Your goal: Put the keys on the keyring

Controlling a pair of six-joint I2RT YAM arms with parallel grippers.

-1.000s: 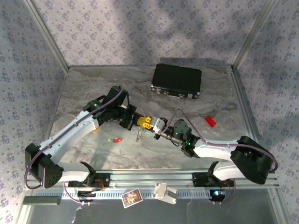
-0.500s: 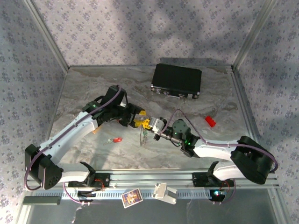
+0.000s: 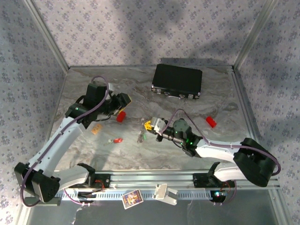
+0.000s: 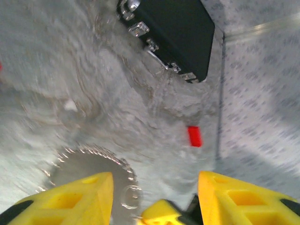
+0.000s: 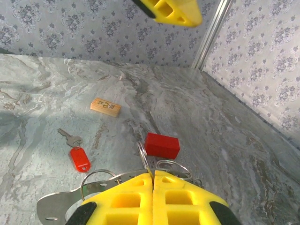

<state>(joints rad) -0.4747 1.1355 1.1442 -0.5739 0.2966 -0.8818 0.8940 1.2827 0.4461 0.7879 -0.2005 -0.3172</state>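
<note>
The right gripper point(image 5: 153, 176) is clamped shut on a thin wire loop of the keyring point(image 3: 140, 137). It sits well above the table, in front of the black case point(image 3: 177, 81), with its arm stretched leftward. The left gripper point(image 3: 123, 103) is half open and empty, left of the case, facing it. The red-headed key point(image 5: 78, 157) lies loose, in front and left of the case.

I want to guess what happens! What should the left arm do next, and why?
Probably bring the open left gripper back to the keyring to grasp it: it is held above the table, where the right gripper pinches it.
</note>
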